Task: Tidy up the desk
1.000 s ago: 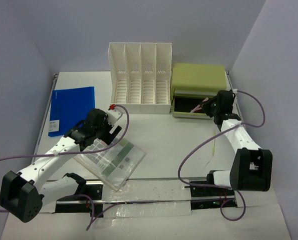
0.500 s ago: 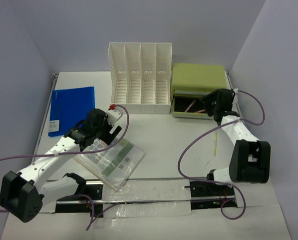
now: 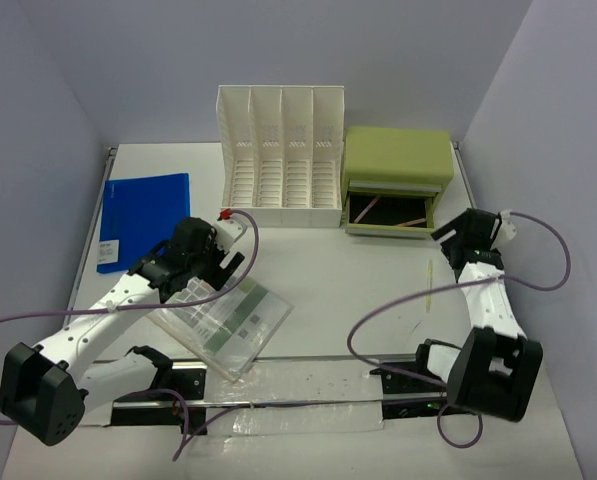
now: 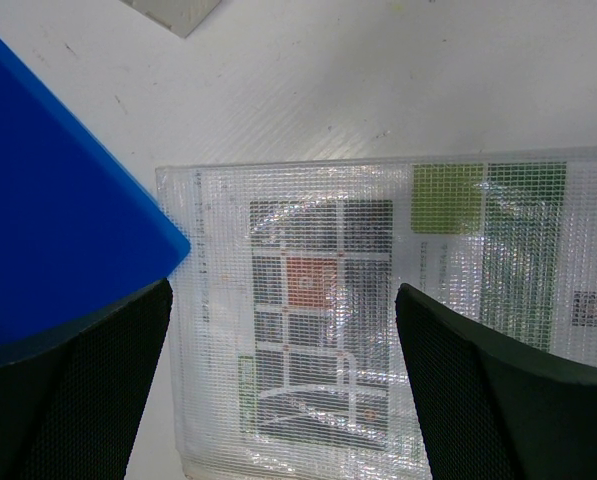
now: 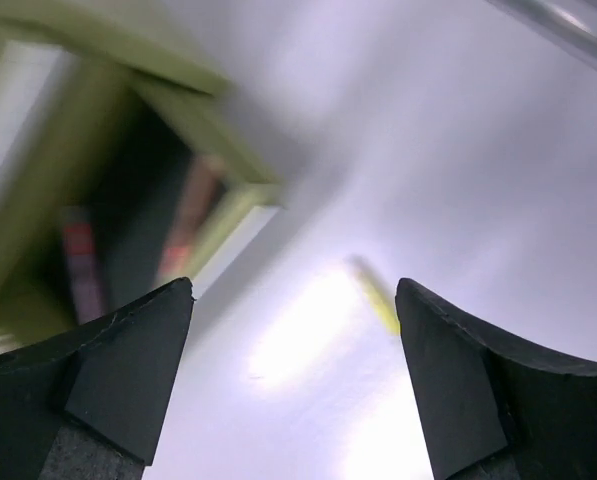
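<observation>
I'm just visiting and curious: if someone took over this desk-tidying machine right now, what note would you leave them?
Left tool: open, empty, over the pouch.
Right tool: open, empty, near the drawer.
Done: some pens lie in the open drawer.
Left, likely: yellow pen, pouch and folder sit loose on the desk, the flat ones maybe for the rack; then shut the drawer.

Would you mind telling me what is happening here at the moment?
The desk is being tidied. The left gripper hovers open over a clear mesh pouch. The right gripper, open and empty, is near the green drawer box, whose open drawer holds pens. A yellow pen lies on the desk.
</observation>
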Available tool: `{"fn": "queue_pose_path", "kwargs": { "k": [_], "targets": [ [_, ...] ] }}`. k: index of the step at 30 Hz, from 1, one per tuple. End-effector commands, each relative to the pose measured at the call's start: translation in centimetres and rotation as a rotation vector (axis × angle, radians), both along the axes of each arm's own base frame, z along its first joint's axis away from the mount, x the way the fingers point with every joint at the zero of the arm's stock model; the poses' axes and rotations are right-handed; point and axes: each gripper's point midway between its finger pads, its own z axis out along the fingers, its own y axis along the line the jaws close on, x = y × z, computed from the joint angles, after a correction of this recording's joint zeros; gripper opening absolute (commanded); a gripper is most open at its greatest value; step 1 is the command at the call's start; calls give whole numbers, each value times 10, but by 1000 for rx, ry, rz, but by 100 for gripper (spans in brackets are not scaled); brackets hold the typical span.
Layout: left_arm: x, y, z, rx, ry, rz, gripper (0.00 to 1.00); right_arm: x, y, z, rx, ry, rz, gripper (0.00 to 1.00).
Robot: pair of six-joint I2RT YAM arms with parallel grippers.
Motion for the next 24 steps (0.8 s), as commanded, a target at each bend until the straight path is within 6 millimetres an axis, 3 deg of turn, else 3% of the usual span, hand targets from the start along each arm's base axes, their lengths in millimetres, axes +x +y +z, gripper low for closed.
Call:
{"fn": "queue_pose_path", "kwargs": {
  "k": [1,4,11,16,24],
  "targets": [
    [-1,-4,9,-33,-25,-25,99,-33,12,-59,140,228,34,85],
    [-1,-4,9,-33,-24,-28,99,-43,22,-78,202,298,41,81],
    [-2,-5,9,-35,-20,-32,99,-59,11,-79,132,365,24,77],
    [-2,-5,8,-32,-16,-31,99,-64,18,-94,179,460,54,72],
    [-3,-5,10,-40,-23,-36,99,-66,31,-117,176,573,107,41]
  ]
}}
